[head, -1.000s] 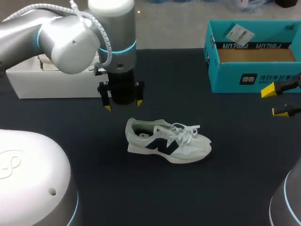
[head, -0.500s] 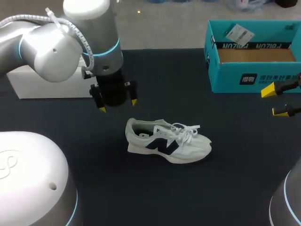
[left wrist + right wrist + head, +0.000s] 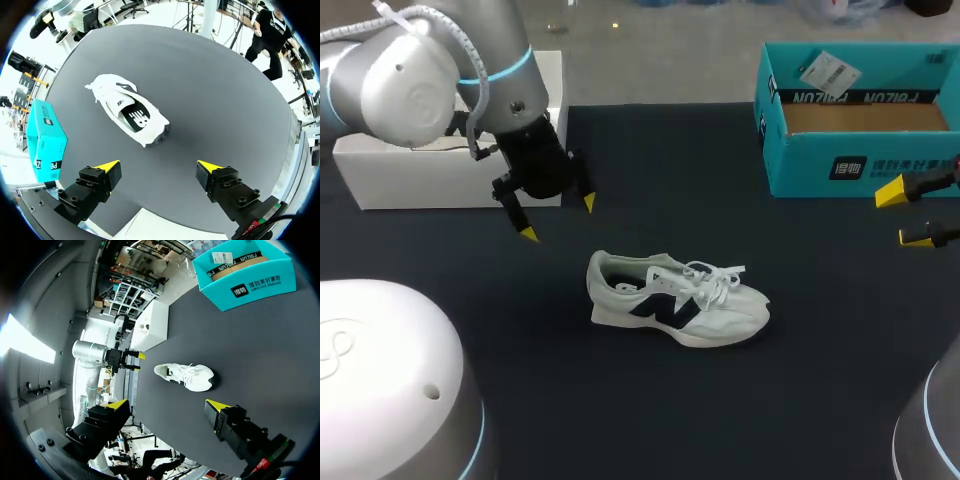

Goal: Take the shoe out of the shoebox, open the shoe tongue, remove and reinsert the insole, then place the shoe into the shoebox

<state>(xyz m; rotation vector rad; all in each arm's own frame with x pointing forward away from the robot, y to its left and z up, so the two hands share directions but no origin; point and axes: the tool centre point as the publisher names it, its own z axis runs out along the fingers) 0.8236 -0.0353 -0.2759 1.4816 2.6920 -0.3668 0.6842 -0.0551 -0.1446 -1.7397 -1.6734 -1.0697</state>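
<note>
- The shoe (image 3: 675, 295) sits upright mid-counter (image 3: 720, 420), outside the shoebox (image 3: 860, 160) at the far right corner.
- The left claw (image 3: 558, 218), near the heel (image 3: 603, 275), and the right claw (image 3: 908, 214) both gape wide, empty.
- One claw should pin the heel while the other lifts the tongue (image 3: 670, 268).

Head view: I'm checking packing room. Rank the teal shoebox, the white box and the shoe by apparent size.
1-2. Teal shoebox and white box: they look alike, and the left arm hides part of the white box, so I won't rank them.
3. Shoe: clearly smallest.
</note>
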